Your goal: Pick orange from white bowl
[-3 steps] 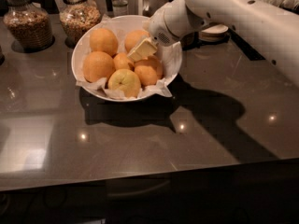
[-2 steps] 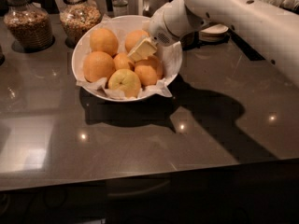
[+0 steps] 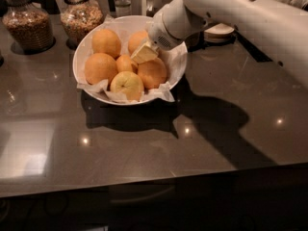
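- We record a dark, glossy surface filling most of the view. It carries lamp glints, and the arm's shadow lies on it to the right of the bowl.
- A white arm enters from the upper right corner and slants down to the left. Its wrist ends above the right half of the bowl.
- The bowl stands upright on the far part of the surface, left of centre. It is wide, shallow and white, and is lined with crumpled white paper whose corners hang over the near rim.
- Two glass jars with brownish, grainy contents stand behind the bowl. The left jar is apart from it, and the right jar is just beside the far rim.
- Five oranges lie in the bowl on the paper, packed against one another. A paler, yellowish fruit sits at the near edge, touching them.
- The gripper is inside the bowl, its pale yellow tip pointing down and to the left. It lies between the back orange and the right orange, in contact with at least the latter.
- Whether the gripper is spread or closed, we cannot tell. No orange is seen lifted off the pile.
- A pale dish lies on the surface behind the arm, partly hidden by it.
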`<state>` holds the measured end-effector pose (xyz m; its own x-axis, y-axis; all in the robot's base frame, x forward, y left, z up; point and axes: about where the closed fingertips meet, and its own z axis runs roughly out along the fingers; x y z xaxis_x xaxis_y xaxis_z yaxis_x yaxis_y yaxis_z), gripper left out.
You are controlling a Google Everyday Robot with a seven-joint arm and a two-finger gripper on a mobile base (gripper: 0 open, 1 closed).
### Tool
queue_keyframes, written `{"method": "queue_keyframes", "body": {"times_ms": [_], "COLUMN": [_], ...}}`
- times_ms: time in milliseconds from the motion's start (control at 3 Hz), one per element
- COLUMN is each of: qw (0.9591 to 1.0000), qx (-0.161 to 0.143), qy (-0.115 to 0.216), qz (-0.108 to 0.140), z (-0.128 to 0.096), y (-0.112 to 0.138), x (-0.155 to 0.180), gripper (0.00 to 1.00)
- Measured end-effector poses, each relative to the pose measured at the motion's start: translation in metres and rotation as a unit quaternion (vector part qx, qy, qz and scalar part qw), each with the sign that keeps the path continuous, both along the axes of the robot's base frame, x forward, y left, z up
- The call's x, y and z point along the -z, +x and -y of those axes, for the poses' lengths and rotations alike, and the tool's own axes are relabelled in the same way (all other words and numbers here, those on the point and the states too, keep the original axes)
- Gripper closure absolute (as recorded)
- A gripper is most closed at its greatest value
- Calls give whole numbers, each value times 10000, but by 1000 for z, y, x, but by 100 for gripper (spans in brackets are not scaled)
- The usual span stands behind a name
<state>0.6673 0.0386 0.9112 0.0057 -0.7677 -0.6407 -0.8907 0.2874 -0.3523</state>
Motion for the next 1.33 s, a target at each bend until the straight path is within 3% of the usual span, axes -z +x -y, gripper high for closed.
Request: {"method": "queue_keyframes", "body": {"times_ms": [1333], "qw": [10000], "qx": [2], "qy": [-2], "qz": [1], "z": [-1], "y": [8], "x": [-14], "gripper": [29]}}
